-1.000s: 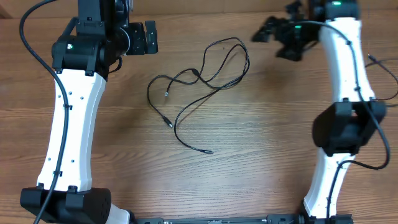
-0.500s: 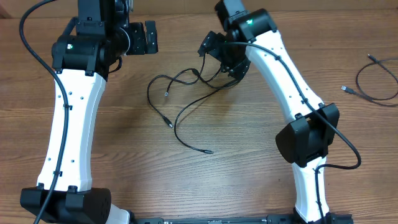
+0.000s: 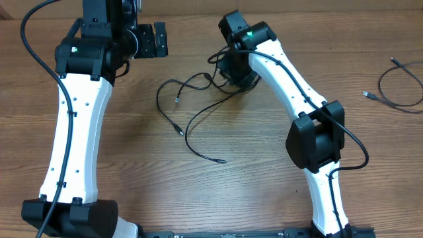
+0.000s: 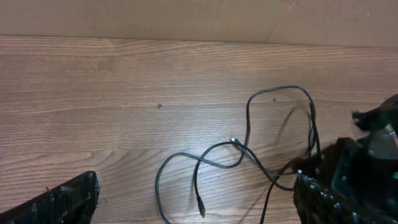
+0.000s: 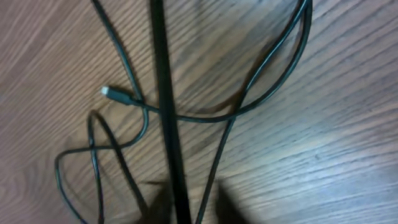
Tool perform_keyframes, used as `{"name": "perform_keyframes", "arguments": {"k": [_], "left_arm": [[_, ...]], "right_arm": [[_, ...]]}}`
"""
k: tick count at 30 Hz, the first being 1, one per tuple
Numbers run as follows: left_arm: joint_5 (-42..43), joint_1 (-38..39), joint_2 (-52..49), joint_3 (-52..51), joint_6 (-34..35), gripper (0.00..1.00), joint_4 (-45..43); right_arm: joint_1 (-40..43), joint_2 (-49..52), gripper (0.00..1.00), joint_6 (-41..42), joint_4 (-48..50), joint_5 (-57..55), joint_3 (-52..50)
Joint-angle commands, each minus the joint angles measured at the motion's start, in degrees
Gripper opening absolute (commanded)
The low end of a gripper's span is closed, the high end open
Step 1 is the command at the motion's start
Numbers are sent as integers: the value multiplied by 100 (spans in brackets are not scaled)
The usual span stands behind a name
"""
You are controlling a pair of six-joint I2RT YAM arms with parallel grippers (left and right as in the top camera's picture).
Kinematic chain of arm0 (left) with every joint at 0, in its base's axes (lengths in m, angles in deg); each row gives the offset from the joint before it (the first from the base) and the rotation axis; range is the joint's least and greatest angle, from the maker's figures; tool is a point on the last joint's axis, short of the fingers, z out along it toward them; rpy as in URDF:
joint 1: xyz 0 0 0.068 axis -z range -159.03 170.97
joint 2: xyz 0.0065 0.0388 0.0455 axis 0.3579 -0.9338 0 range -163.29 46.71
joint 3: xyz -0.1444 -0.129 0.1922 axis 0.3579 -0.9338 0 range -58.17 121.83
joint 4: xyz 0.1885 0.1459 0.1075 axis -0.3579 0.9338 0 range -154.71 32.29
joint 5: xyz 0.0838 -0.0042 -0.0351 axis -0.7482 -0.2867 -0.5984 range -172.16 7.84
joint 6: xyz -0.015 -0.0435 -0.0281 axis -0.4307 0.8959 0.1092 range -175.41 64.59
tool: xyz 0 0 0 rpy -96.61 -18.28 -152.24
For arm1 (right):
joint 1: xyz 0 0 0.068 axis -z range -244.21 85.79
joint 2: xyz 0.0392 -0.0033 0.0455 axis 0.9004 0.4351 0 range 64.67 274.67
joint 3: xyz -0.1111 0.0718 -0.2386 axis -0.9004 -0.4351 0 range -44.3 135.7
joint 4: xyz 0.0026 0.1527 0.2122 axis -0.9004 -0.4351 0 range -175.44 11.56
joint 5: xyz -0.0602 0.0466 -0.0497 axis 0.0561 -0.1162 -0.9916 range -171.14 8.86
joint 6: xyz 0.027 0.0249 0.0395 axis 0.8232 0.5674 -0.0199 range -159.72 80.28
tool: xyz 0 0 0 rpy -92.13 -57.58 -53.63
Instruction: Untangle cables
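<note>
Cables crossing in right wrist close-up, left jaws spread, right jaws unclear

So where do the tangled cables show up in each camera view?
Overhead: cables upper centre, their top part hidden under the right arm.
Left wrist: lower centre to right.
Right wrist: close up, filling the frame.
Shared landmark: the silver-tipped plug where strands cross.
</note>
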Motion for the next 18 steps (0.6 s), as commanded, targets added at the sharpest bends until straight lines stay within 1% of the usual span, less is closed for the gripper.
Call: {"name": "perform_keyframes", "arguments": {"k": [1,4,7,9,11,13,15,17,18], "left_arm": [[59,37,2,33,-98,100,-7],[59,37,2,33,-101,100,-7],[59,37,2,33,-101,100,-7],[59,37,2,33,-101,100,-7],[59,37,2,33,-98,100,-7],[59,37,2,33,-98,99,-7],[59,37,2,33,-101,99,-7],[59,37,2,33,-98,100,-7],[59,37,2,33,-98,100,-7]], "right_arm": [[50,13,4,44,199,-63,-181],[92,11,4,-13,214,17,-85],[170,-20,4,-535,33,234,398],[216,-85,4,-761,-229,162,863],[243,-247,4,-933,-549,-74,1600],[243,-387,4,-955,-686,-249,2131],[243,-535,4,-1095,-713,-317,2627],[243,-802,4,-1471,-544,-297,3403],[243,-850,4,-1572,-494,-289,3541]]}}
